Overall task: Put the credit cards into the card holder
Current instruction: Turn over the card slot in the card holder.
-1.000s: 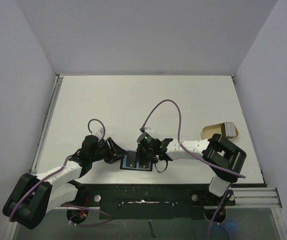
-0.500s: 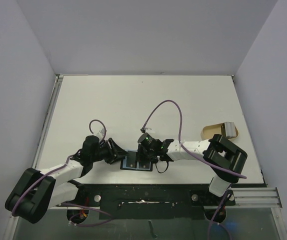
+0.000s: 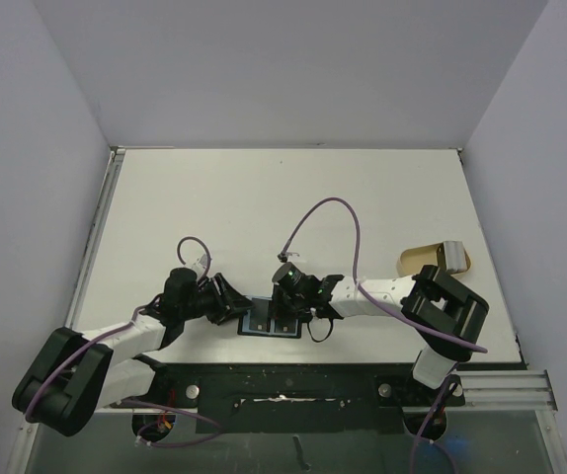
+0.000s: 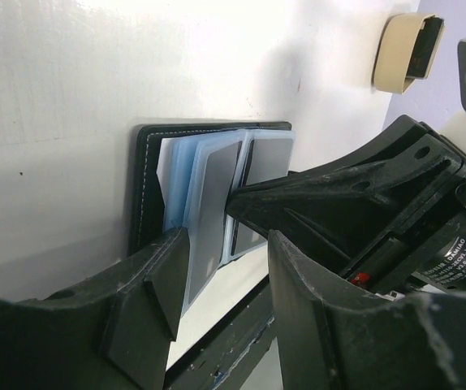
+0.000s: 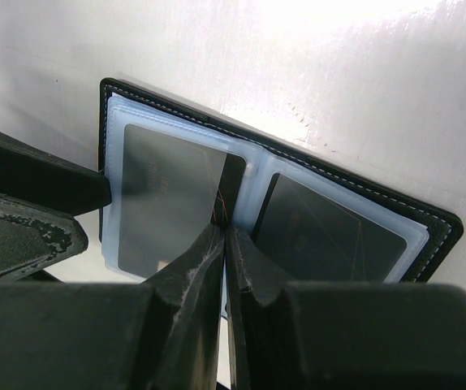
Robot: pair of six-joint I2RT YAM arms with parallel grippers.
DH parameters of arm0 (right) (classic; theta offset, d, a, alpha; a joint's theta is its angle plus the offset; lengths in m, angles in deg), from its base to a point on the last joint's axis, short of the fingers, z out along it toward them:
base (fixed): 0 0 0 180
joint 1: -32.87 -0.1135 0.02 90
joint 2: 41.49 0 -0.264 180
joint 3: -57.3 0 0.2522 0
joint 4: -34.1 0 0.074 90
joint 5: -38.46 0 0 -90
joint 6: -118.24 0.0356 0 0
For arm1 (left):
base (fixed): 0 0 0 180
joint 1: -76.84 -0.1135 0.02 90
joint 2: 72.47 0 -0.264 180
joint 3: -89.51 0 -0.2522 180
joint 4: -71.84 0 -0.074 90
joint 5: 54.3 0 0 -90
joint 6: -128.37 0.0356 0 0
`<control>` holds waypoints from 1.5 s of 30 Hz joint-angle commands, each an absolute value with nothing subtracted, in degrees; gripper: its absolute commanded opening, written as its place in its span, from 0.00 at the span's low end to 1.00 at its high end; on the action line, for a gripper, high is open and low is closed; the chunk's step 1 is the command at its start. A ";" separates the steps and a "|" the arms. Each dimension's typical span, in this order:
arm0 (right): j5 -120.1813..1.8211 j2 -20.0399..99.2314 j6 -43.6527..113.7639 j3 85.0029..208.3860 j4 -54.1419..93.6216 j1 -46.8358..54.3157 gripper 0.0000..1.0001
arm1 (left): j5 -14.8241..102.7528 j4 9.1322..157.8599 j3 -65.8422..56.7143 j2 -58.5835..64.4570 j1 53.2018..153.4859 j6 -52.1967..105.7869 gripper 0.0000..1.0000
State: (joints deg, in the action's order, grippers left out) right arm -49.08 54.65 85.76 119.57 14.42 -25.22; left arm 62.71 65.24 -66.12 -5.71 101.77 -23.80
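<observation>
Left gripper (image 3: 232, 300): released, jaws standing apart at the left edge of the card holder (image 3: 259, 321); I cannot tell if they touch it.
Card holder: lies open and flat on the white table (image 3: 283, 197), near its front edge, between the two grippers.
Credit cards (image 5: 168, 191): two dark grey ones sit in the pale blue sleeves, one on each side of the fold.
Right gripper (image 5: 223, 231): clenched, fingers pressed together, tips at the fold.
Tan tray (image 3: 417, 259): far to the right, well apart, with a grey card (image 3: 453, 253) in it.

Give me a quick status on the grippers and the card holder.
Left gripper open, astride the card holder edge. Right gripper shut, tips at its centre fold. Credit cards in both facing sleeves. Nothing in the way.
</observation>
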 commanded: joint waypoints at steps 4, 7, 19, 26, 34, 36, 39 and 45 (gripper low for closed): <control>-47.66 54.70 85.26 118.30 12.47 -24.77 0.07 | 60.28 64.30 -65.94 -6.31 101.89 -20.86 0.42; -47.77 54.80 85.28 118.43 12.51 -24.78 0.07 | 60.21 65.08 -65.59 -6.63 101.98 -20.38 0.42; -47.58 54.76 85.30 118.70 12.13 -24.77 0.07 | 62.33 61.83 -65.74 -5.76 102.22 -22.20 0.42; -47.41 54.31 84.96 119.02 12.25 -24.75 0.09 | 64.66 59.50 -66.10 -6.63 103.49 -24.93 0.35; -45.34 50.82 83.49 120.80 9.51 -24.78 0.21 | 64.56 59.32 -64.86 -7.46 105.56 -26.63 0.34; -44.27 48.58 83.50 120.45 8.61 -24.78 0.23 | 64.37 59.18 -64.43 -7.39 106.28 -26.95 0.34; -42.22 45.36 83.83 119.45 6.63 -24.67 0.25 | 63.77 59.23 -63.48 -6.90 107.61 -27.14 0.34; -38.53 39.52 84.53 116.40 3.47 -24.39 0.27 | 61.45 59.16 -60.76 -4.26 111.32 -27.19 0.34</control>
State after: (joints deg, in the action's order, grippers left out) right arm -43.42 43.92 84.36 117.82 6.14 -24.89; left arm 62.97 62.64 -64.70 -5.58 109.20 -27.14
